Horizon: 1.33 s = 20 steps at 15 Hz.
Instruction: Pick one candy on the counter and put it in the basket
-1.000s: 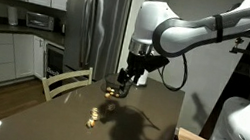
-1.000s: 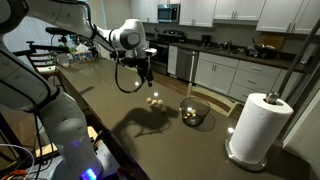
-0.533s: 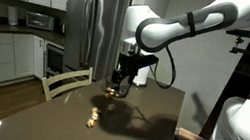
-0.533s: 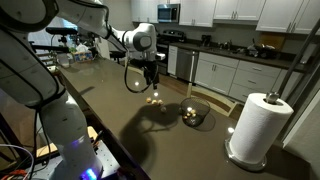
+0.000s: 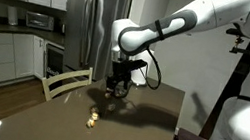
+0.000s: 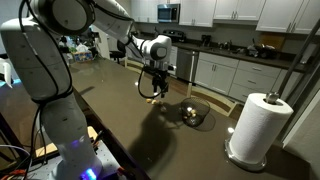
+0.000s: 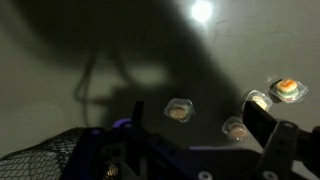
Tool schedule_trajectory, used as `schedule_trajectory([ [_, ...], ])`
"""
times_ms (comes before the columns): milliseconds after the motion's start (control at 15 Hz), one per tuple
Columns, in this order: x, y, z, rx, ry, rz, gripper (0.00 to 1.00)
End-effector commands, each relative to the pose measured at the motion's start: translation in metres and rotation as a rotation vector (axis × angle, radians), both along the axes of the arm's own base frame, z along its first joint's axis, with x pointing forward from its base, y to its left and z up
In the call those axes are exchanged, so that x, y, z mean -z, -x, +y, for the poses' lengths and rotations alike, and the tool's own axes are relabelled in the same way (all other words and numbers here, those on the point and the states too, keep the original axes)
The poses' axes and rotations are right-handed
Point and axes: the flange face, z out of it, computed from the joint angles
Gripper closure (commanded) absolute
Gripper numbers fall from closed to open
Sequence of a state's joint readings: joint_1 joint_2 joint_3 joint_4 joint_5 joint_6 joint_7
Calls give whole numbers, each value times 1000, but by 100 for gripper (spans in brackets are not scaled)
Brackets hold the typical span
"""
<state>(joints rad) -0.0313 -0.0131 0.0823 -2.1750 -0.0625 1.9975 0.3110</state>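
Gripper (image 5: 115, 87) hangs over the counter (image 5: 145, 134) in an exterior view, and its opening is unclear there. Candies (image 5: 91, 118) lie near the middle of the counter. In an exterior view the basket (image 6: 193, 114) sits near the counter's far edge, just beside the gripper. Wrist view: fingers (image 7: 268, 128) spread wide, holding nothing, candies lying beyond them, basket mesh at lower left.

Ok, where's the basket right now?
In an exterior view the basket sits on the counter between the gripper and the paper towel roll; the wrist view shows its mesh in the lower left corner.
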Motion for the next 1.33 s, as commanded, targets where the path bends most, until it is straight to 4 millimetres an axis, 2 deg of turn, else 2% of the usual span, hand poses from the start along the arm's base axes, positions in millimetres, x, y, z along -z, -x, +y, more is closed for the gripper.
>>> schedule_trajectory([
  [0,12,-15,-7,-46,-70,27,0],
  [267,35,-21,-21,-54,-133,89,0],
  [333,30,-13,-17,-37,-95,60,0],
  [867,60,-28,-19,-53,-108,50,0],
  [1267,99,-39,-24,-72,-102,11,0],
])
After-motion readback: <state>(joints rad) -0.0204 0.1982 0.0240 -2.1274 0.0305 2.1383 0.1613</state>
